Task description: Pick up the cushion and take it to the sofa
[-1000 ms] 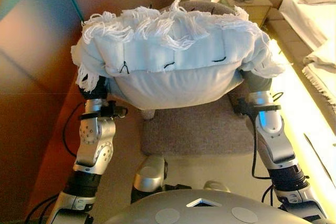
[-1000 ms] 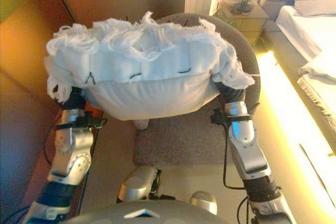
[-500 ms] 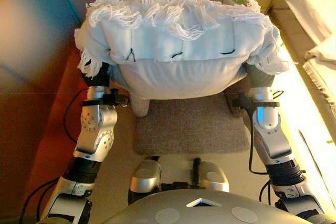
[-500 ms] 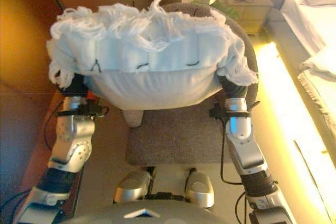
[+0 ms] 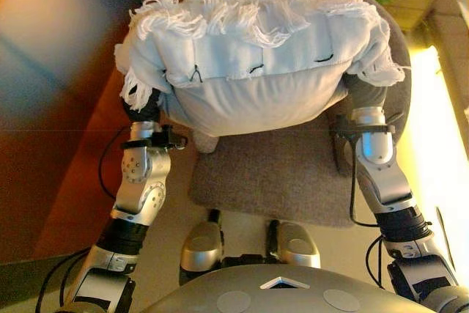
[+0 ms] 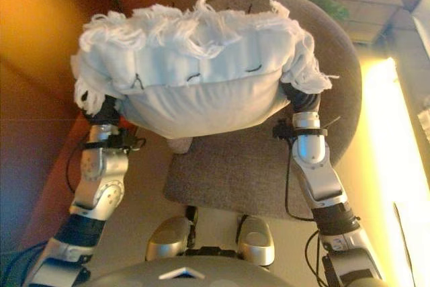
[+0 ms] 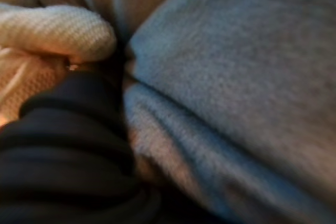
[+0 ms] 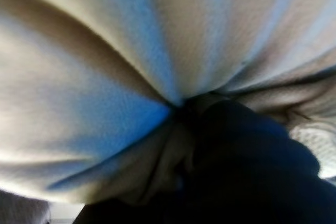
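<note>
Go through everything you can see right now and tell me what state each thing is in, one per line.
Cushion: lifted off the seat, carried between both arms, fringe on top.
Left hand: pressed into the cushion's side, fingers hidden.
Right hand: pressed into the other side, fingers hidden.
Chair: grey, seat bare, right below the cushion.

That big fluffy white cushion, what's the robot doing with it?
The robot is carrying the white fringed cushion in front of itself, one arm at each end. Its left hand and right hand are pressed into the fabric, with the fingers hidden, so the exact grip cannot be seen. The cushion is held up above a grey round-backed chair standing directly in front of the robot. It is not resting on the seat.
</note>
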